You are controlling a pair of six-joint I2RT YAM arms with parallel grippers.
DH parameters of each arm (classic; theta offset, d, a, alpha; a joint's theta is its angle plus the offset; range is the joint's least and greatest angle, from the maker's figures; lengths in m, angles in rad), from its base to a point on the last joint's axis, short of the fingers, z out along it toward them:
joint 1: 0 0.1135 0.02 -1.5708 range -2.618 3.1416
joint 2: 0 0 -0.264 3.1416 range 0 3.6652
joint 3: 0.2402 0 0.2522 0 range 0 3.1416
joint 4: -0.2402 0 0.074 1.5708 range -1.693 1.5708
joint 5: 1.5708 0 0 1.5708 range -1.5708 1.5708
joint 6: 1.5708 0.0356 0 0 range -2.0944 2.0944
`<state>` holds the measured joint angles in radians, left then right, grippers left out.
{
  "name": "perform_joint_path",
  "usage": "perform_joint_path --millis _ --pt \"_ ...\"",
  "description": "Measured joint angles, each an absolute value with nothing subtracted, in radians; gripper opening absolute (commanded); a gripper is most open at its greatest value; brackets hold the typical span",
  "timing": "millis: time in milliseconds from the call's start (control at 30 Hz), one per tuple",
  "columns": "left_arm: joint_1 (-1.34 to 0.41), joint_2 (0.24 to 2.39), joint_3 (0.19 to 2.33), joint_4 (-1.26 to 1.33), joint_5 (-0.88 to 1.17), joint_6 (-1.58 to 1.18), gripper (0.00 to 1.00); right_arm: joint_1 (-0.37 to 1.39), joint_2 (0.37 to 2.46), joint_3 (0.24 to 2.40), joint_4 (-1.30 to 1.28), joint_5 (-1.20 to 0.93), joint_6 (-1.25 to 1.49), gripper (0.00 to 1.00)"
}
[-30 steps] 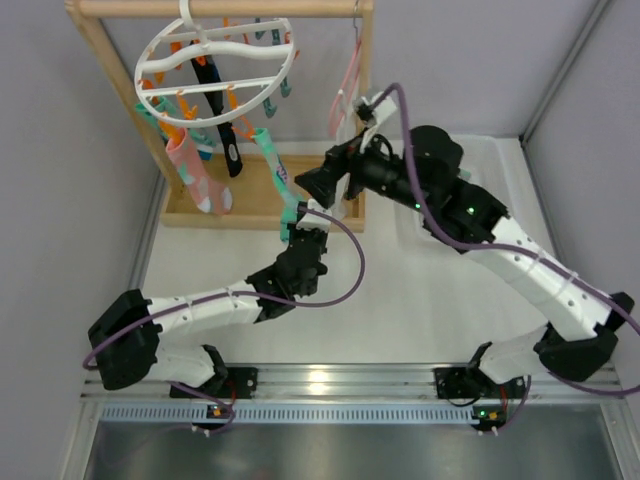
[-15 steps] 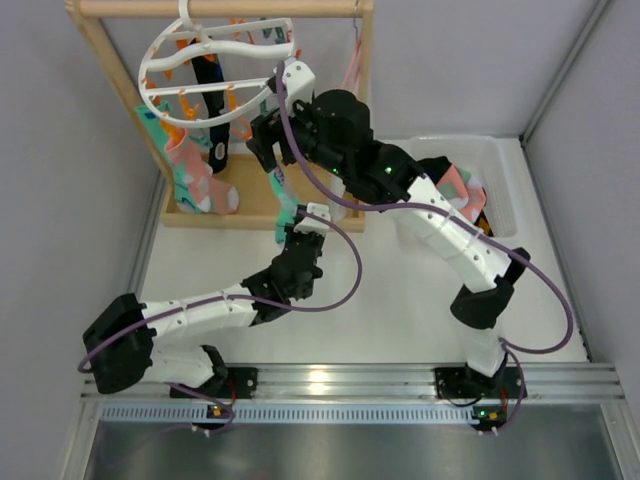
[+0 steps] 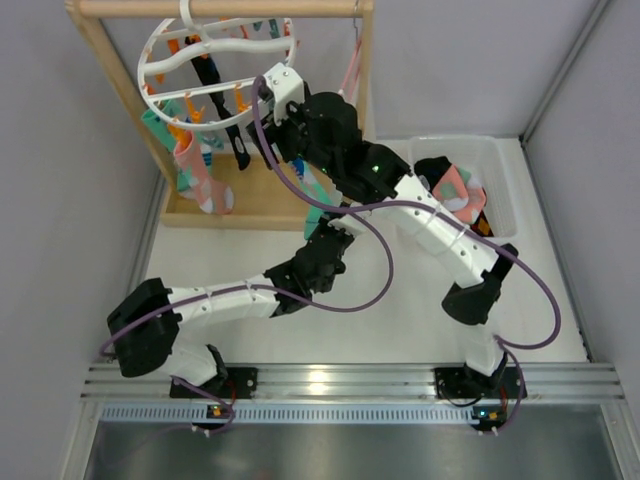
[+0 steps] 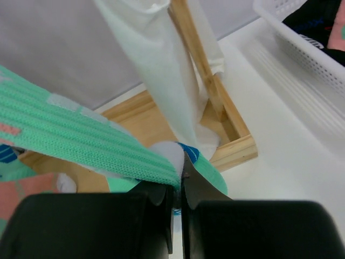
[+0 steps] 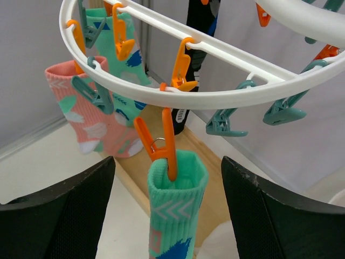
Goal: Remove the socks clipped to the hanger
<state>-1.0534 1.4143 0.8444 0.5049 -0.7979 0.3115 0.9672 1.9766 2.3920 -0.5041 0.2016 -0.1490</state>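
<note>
**Socks on the ring hanger: soft, light, held by clips at the cuff**

Socks hang in the upper left of the overhead view, where the hanger [image 3: 165, 47] carries a pink sock [image 3: 195, 175] and a black sock [image 3: 212, 80]. Right of them, the right pincer [image 5: 167, 164] has its fingers apart on either side of a mint sock [image 5: 175, 210], whose cuff an orange clip [image 5: 161, 141] bites. Below, the left pincer [image 4: 178, 186] is clamped together on mint knit, apparently this sock's lower end. The fabric looks light and stretchy, so it will likely stretch before it slips free. Gripping just under the clip seems best. At far right sits a white bin [image 3: 505, 165].
</note>
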Motion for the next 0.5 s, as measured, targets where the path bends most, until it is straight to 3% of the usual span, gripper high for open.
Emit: perform_joint_path --millis 500 --pt "-1.074 1.460 0.886 0.517 -0.802 0.378 0.00 0.944 1.996 2.408 -0.480 0.185 -0.289 0.67"
